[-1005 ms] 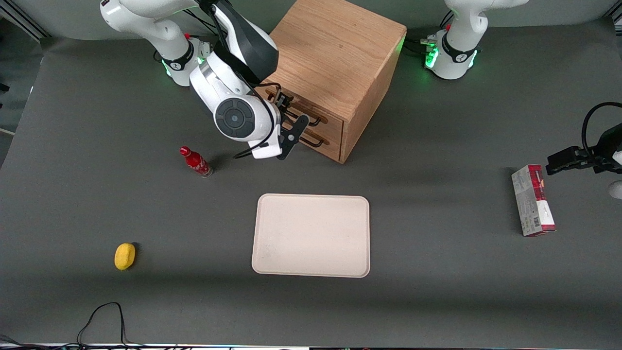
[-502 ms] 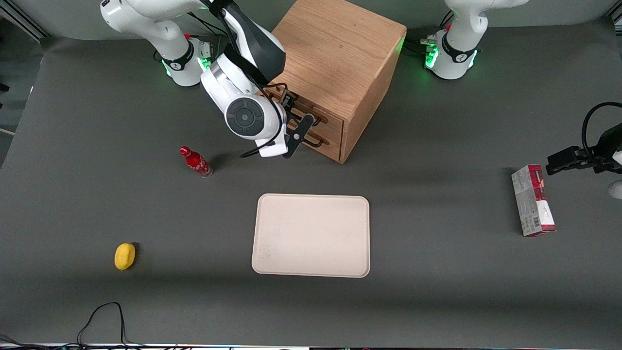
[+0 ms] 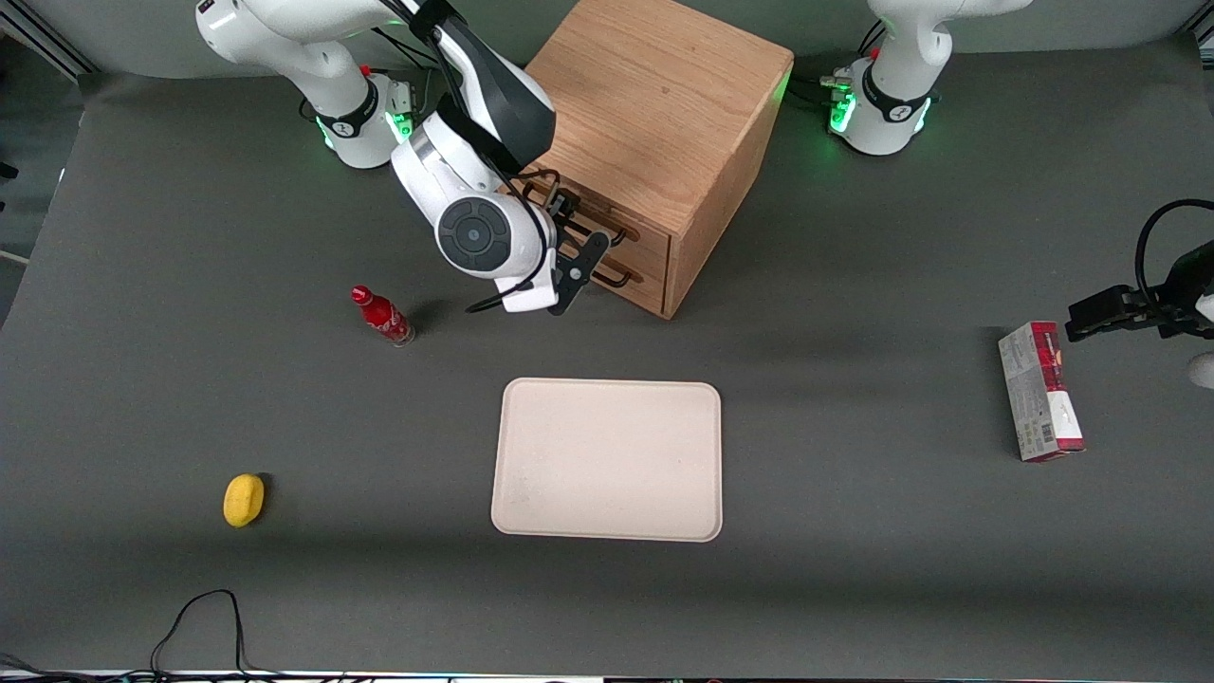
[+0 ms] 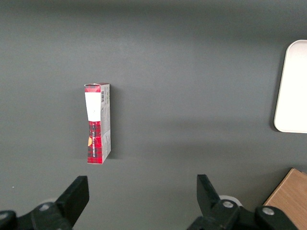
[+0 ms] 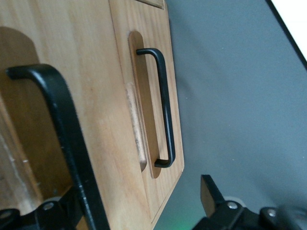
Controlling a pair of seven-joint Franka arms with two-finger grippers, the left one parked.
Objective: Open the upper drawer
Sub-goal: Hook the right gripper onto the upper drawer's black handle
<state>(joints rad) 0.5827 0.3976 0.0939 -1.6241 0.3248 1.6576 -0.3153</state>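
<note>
The oak cabinet stands at the end of the table farthest from the front camera. Its upper drawer has a black bar handle; the front looks flush with the cabinet. My right gripper is open right in front of the drawers. In the right wrist view the upper drawer fills the frame close up, its handle crosses just in front of one finger of the gripper, and the lower drawer's handle lies between the fingers farther off.
A red bottle stands near the arm, nearer the camera than the cabinet. A cream tray lies mid-table. A yellow object lies toward the working arm's end. A red-and-grey box lies toward the parked arm's end, also in the left wrist view.
My right gripper has held almost still. Its fingers have stayed open. The drawers have not moved.
</note>
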